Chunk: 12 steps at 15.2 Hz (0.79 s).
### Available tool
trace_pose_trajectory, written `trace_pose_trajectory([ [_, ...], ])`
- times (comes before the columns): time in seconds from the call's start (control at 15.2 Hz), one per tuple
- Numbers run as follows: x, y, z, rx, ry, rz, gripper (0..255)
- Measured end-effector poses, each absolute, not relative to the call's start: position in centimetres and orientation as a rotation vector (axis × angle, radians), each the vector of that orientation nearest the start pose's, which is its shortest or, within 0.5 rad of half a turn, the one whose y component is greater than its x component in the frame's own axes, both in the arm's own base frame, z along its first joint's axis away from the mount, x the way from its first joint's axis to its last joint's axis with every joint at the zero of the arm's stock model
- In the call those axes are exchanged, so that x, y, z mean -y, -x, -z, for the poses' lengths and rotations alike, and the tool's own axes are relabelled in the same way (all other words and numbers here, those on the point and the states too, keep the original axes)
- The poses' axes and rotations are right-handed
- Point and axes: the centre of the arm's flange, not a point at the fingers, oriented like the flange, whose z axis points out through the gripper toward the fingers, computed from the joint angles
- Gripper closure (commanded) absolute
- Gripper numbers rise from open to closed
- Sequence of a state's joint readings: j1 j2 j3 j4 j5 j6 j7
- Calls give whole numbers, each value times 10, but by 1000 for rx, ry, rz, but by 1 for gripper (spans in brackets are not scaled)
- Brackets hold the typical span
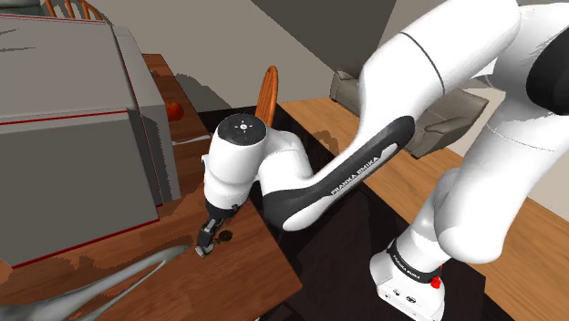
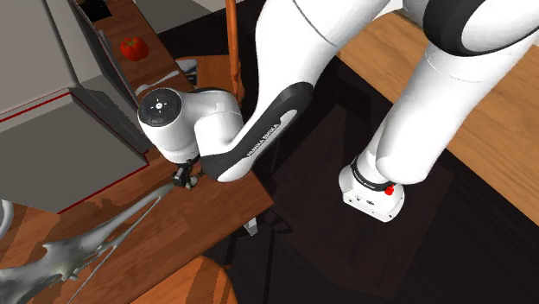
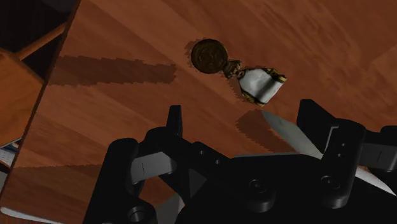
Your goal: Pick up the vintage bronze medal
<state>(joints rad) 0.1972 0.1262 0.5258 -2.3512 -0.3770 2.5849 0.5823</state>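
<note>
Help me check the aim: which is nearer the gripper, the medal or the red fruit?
The medal, dark and round, just ahead of the gripper; the red fruit sits far off.

Reddish-brown wooden worktop (image 1: 260,269) runs along the shoulder view's left, carrying a large grey boxy unit (image 1: 64,173) trimmed with a thin red line and set back from the worktop's near edge. A curved orange-brown chair back (image 1: 267,91) rises just off the worktop's far edge. Beyond the edge lies a dark floor patch (image 1: 328,274), then light wood planks (image 1: 538,255). A grey upholstered seat (image 1: 349,88) stands farther back, below a pale beige wall (image 1: 201,36). Soft shadows cross the wood
</note>
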Motion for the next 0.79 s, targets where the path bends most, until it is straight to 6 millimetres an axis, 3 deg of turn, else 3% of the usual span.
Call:
trace_pose_trajectory([
  [0.26, -383, -389, -262, 742, 3076, 354, 0],
  [0.73, -390, -391, -227, 748, 3074, 361, 0],
  [0.79, -389, -391, -225, 748, 3074, 361, 255],
])
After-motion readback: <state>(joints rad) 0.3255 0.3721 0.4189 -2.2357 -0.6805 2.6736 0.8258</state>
